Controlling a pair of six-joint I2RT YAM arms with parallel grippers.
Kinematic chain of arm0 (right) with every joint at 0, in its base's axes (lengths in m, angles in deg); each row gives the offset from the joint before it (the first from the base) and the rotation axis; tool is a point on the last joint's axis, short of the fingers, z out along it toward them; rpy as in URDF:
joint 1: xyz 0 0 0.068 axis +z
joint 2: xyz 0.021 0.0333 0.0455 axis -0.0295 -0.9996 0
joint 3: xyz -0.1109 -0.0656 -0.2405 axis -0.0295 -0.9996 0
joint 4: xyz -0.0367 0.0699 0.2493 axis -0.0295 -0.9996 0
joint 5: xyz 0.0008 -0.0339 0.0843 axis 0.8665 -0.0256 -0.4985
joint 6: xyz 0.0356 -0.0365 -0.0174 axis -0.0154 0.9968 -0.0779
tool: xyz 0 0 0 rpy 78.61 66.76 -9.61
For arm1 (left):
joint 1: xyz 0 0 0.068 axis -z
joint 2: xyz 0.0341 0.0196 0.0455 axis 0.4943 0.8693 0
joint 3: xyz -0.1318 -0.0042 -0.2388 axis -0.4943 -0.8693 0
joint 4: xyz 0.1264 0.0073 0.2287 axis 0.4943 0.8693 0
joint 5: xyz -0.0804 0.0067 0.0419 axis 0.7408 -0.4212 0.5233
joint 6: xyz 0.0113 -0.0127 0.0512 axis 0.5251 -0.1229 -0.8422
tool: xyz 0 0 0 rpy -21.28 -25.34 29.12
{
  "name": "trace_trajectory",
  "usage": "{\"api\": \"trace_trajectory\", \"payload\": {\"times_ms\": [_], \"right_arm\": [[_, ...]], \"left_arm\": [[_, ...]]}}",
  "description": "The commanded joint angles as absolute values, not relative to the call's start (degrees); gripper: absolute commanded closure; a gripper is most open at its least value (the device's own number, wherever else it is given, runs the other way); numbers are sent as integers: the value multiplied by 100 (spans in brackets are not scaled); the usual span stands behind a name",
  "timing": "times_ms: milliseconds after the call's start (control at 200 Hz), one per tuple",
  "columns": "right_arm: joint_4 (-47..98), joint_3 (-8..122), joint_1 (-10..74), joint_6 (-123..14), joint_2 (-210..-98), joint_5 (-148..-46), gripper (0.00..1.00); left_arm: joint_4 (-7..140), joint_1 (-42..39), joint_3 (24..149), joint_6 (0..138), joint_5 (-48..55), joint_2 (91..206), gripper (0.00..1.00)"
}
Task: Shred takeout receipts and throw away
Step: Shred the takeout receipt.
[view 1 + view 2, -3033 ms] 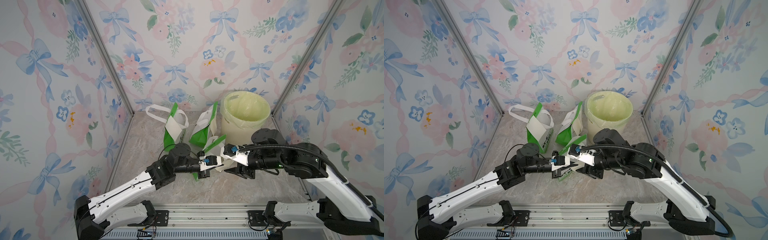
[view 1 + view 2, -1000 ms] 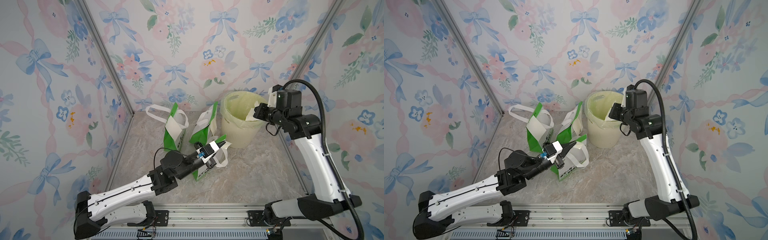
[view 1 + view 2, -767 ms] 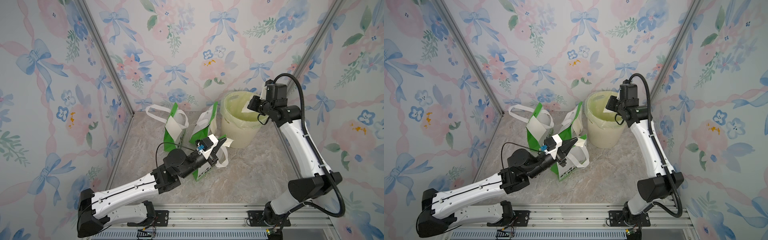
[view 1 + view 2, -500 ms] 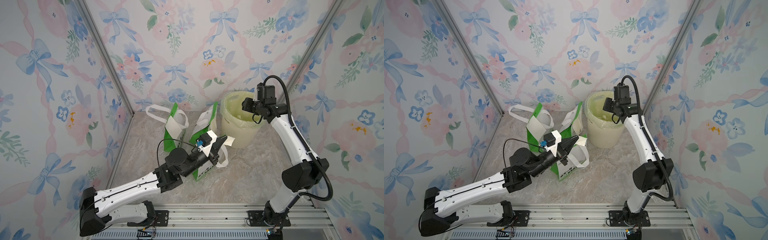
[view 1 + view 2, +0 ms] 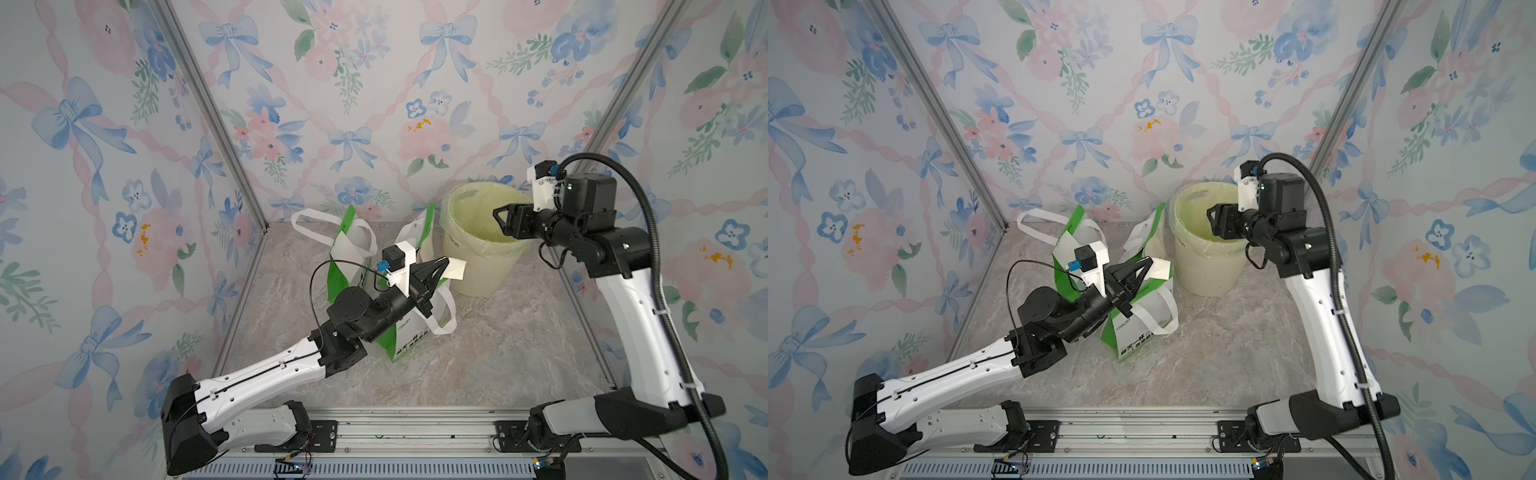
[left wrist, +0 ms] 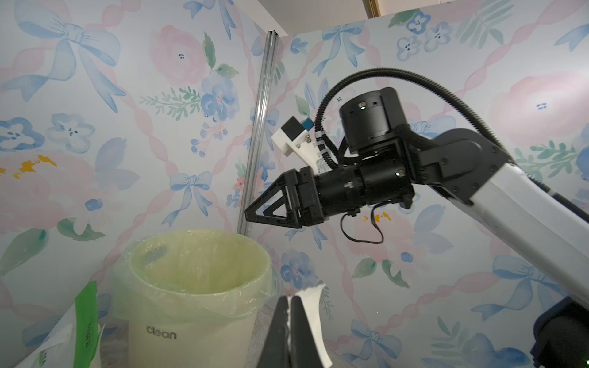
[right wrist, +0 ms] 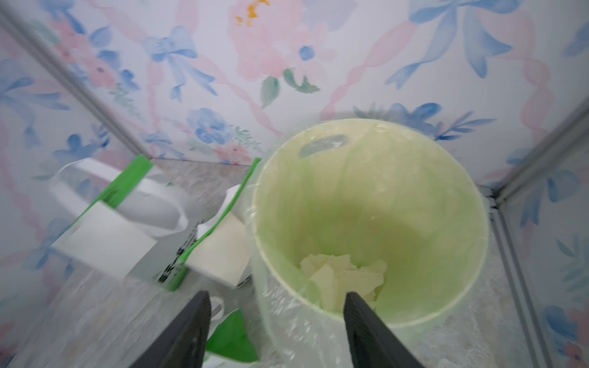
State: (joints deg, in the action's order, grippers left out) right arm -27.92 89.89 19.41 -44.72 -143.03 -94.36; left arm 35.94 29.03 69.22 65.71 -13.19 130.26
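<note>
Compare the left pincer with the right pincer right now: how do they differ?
The left pincer is shut on a white receipt piece; the right pincer is open and holds nothing. The left pincer sits above the green-and-white bags, short of the bin; the right pincer hangs over the bin's mouth, above paper shreds at its bottom. Both are black with triangular fingers and point toward the bin.

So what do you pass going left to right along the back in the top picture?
Bag with loop handles → narrow bag → bin → right arm. I skipped the front bag because it overlaps them.
</note>
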Motion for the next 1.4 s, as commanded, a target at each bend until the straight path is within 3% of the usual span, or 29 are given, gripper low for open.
{"api": "trace_trajectory", "payload": {"times_ms": [0, 400, 575, 705, 895, 1105, 1390], "right_arm": [[-3610, 8635, 2493, -4233, -13965, -10636, 31], [-2928, 7766, 3275, -5123, -13254, -11689, 24], [-2473, 7745, 3353, -5403, -13281, -11999, 27], [-2473, 7756, 3314, -5449, -13229, -12002, 37], [-2434, 7649, 3316, -5562, -13224, -12039, 61], [-2273, 7473, 3307, -5842, -13194, -12015, 100], [-1184, 6735, 2988, -7905, -13115, -12694, 100]], "left_arm": [[3325, 2816, 6813, 6972, -908, 12972, 100], [3214, 2616, 6838, 7593, 11, 13130, 100], [3210, 2601, 6801, 7691, 106, 13116, 100], [3210, 2600, 6753, 7711, 74, 13083, 100], [3205, 2599, 6752, 7739, 97, 13084, 100], [3173, 2591, 6756, 7704, 139, 13066, 100], [3173, 2826, 6531, 5409, 625, 12786, 100]]}}
